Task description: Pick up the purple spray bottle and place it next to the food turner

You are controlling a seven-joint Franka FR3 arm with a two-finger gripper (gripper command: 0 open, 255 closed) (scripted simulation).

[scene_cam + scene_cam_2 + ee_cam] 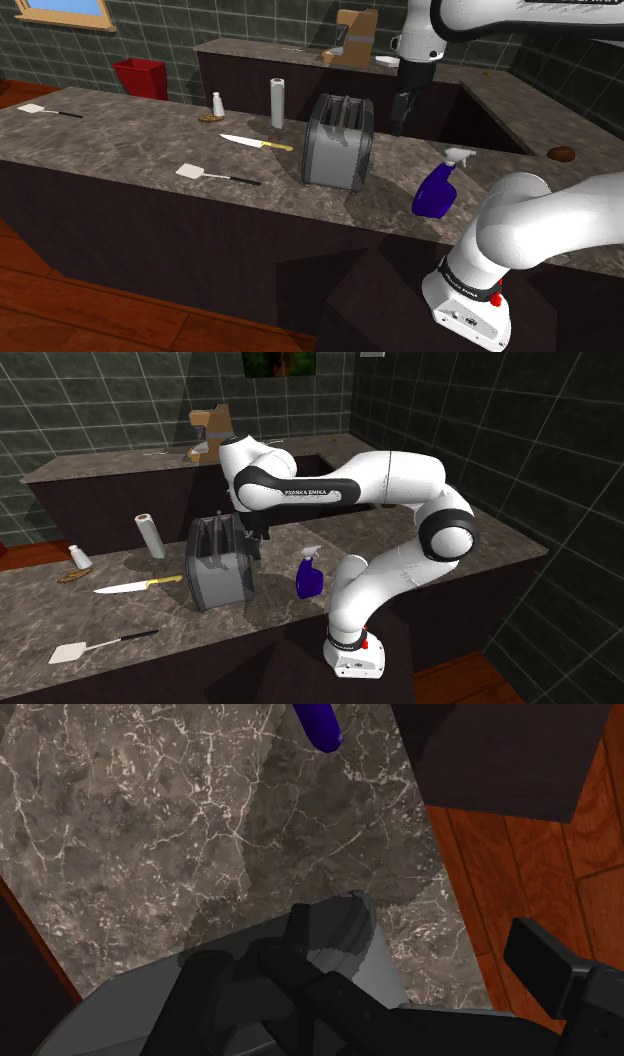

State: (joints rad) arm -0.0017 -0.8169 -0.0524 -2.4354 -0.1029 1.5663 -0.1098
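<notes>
Hovering with end effector (402,113) spread and empty by the toaster (338,141), likely to clear it before reaching the purple spray bottle (437,190), standing well apart from food turner (192,172).

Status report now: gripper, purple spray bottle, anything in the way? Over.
Gripper open, empty, near the toaster. Purple spray bottle standing on the counter, untouched. Toaster between it and the food turner.

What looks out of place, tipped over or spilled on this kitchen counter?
Nothing stands out. The spray bottle, toaster and paper roll stand upright; the knife and turner lie flat on the counter. No spill shows.
</notes>
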